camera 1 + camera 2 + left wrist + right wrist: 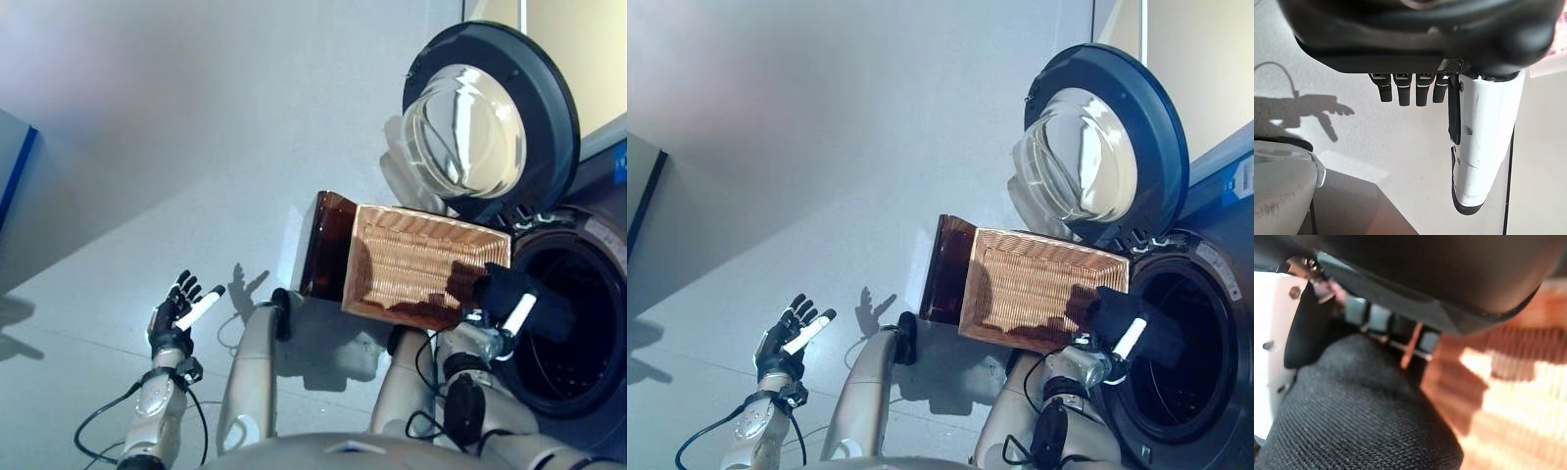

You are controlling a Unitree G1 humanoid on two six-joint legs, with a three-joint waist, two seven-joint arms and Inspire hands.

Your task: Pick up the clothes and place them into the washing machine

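Beside the open washing machine (1176, 343), your right hand (1117, 328) has its fingers curled round a dark piece of clothes (1356, 416); the right wrist view shows the black knit cloth packed tight against the thumb; the bundle sits between the woven basket (1034, 284) and the mouth of the drum, just at the rim and not yet inside, as far as you can see. Your left hand (181, 308) hangs well apart over the bare floor (147, 147); its fingers are straight and spread and it holds nothing. The round door (490, 117) is swung wide open, so the way in looks free. The basket looks empty where its inside shows, but your hand hides one corner, so you cannot be sure nothing is left there. You seem far along: the cloth is picked up and carried to the machine; what is left is to push it into the drum and let go; then check the basket for more.
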